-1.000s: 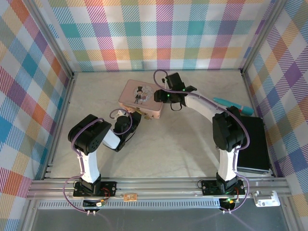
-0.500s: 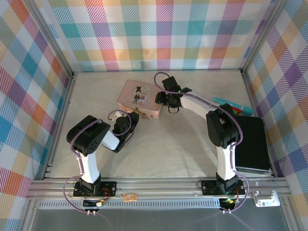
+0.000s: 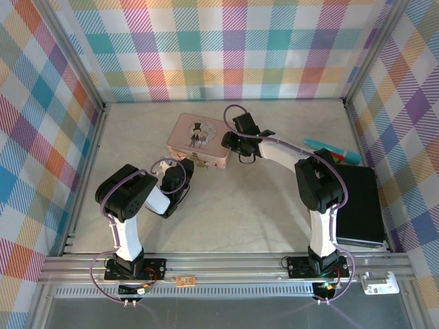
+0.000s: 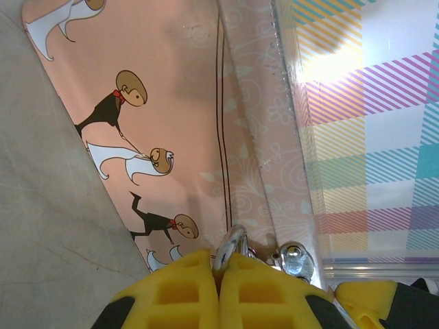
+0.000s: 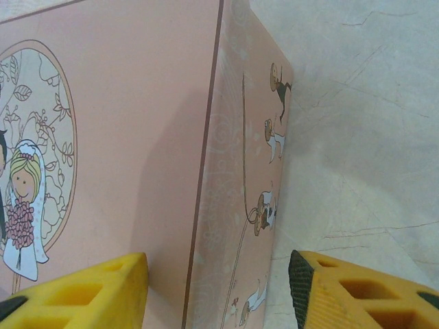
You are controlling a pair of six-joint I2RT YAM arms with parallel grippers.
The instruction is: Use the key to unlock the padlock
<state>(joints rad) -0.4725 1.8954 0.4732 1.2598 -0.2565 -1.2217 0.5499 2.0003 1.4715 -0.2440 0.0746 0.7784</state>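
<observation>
padlock point(image 4: 229, 247): only the thin silver shackle loop is visible, poking out of the seam between the left gripper point(image 4: 219, 266) fingertips. The body is hidden behind the yellow pads. The loop sits against the lower edge of the pink tin point(image 3: 197, 136), just beside a small silver stud point(image 4: 295, 259) on the tin's wall; can't tell whether the shackle passes through anything.

Left jaws are pressed together, pinching the padlock at the shackle. From above, that gripper is at the near long side of the tin, which lies flat on the table point(image 3: 260, 199) toward the back.

Right gripper point(image 5: 216, 269): jaws apart, straddling the tin's right-hand corner, with one finger over the lid with the bride-and-groom print and the other out past the side wall, above bare table. Can't tell whether either pad touches the tin.

Teal and red pen-like tool point(image 3: 333, 149) and a black box point(image 3: 360, 204) lie off to the right, well apart from the tin.
</observation>
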